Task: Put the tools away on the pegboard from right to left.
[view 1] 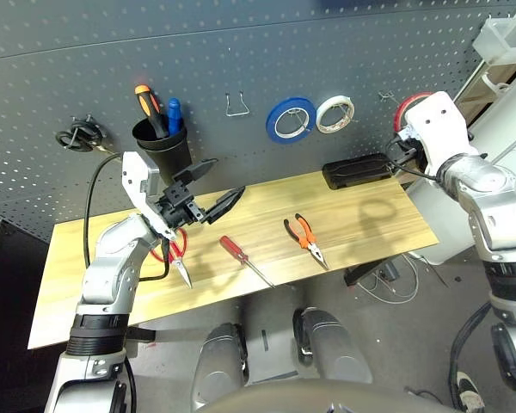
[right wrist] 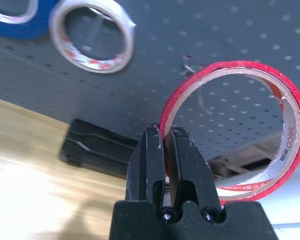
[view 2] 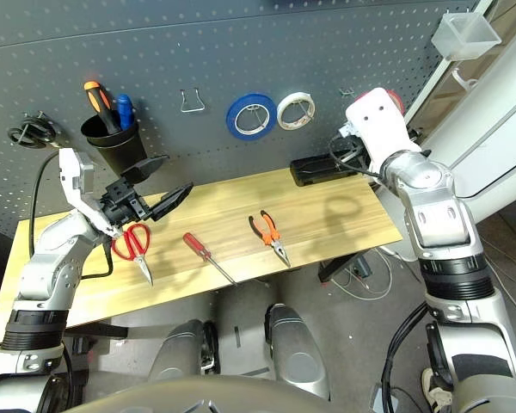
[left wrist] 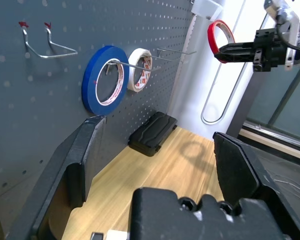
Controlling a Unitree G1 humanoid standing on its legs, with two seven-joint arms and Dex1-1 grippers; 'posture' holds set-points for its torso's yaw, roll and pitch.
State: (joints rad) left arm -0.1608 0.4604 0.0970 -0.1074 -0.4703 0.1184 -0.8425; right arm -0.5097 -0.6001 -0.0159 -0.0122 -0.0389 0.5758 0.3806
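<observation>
While a wooden tabletop (view 1: 361, 219) runs along the foot of the dark grey pegboard (view 1: 241, 52), a black cup (view 1: 162, 144) hooked to the board at the left holds an orange-handled tool and a blue-handled one, upright. A blue tape roll (view 1: 290, 119) and a white tape roll (view 1: 335, 114) hang on the board to the right of it, and a flat black case (view 1: 357, 170) lies at the far right of the tabletop.

The right pincer (right wrist: 164, 142) is clamped on the rim of the red tape ring (right wrist: 235, 127), held up by the board's right end.

The left pincer (view 1: 213, 191), fingers apart and holding nothing, hovers over the red-handled scissors (view 1: 177, 254), blades pointing near. The screwdriver (view 1: 245, 259) and pliers (view 1: 307, 240) lie mid-tabletop, tips pointing near and right.
</observation>
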